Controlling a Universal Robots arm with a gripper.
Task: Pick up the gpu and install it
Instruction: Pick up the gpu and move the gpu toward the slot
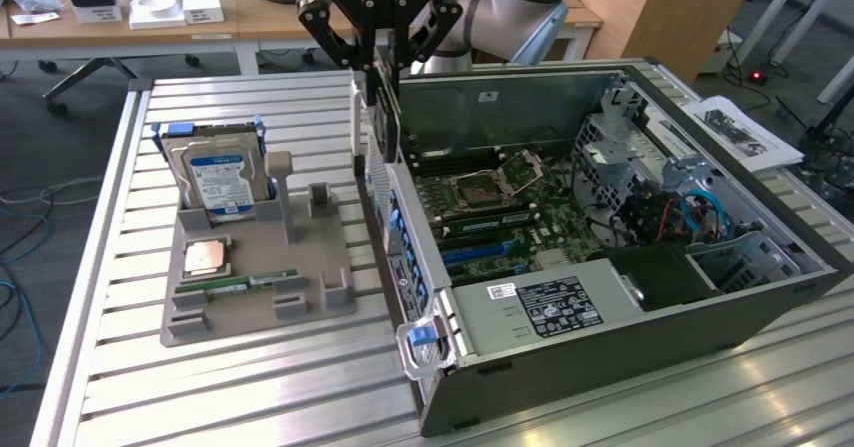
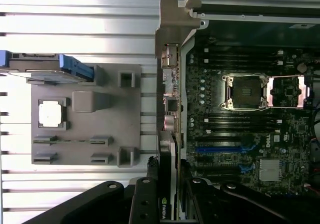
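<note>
Black hand point(image 1: 380, 67), dark gpu point(image 2: 167, 164) with a green logo; grey tray point(image 1: 254, 302) on silver ribbed worktop point(image 1: 267, 397); blue-labelled hard drive point(image 1: 218, 182); green motherboard point(image 1: 514, 217) with blue slots point(image 1: 474, 255).

The black two-finger gripper point(image 1: 380, 67) of a silver-grey jointed robot arm point(image 1: 527, 2) points straight down. Its linkages splay out from the wrist body and draw in again toward the tips. The black fingers point(image 1: 352, 45) stand partly closed, clamped on the top edge of a thin, flat, dark gpu point(image 1: 387, 117), which hangs upright beneath them. Seen from the wrist, the gripper point(image 2: 167, 204) shows as two bolted black finger links point(image 2: 144, 199), one pressed to each face of the gpu point(image 2: 164, 210). The arm's rounded grey joint housing sits just behind the gripper, toward the exterior view's right.
</note>
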